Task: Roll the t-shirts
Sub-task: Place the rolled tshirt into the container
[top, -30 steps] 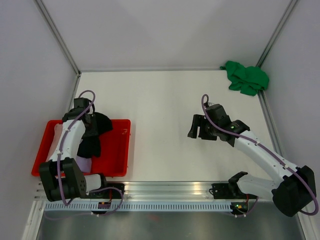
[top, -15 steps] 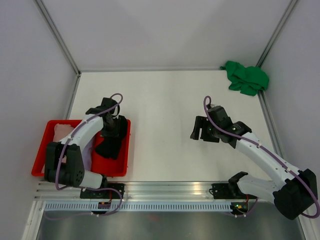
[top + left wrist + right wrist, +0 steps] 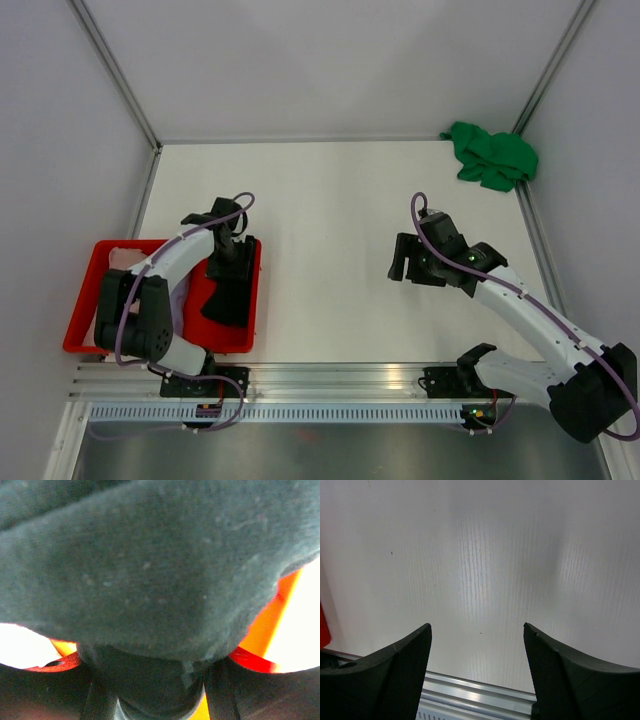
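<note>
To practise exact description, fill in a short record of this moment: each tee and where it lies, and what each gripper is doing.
black tee: at the right side of the tray, below the left gripper; it fills the left wrist view
pink tee: in the tray's far left corner
green tee: crumpled at the far right corner of the table
left gripper: over the tray at the black tee; the jaws are partly open with cloth between them
right gripper: open, empty, above the table
</note>
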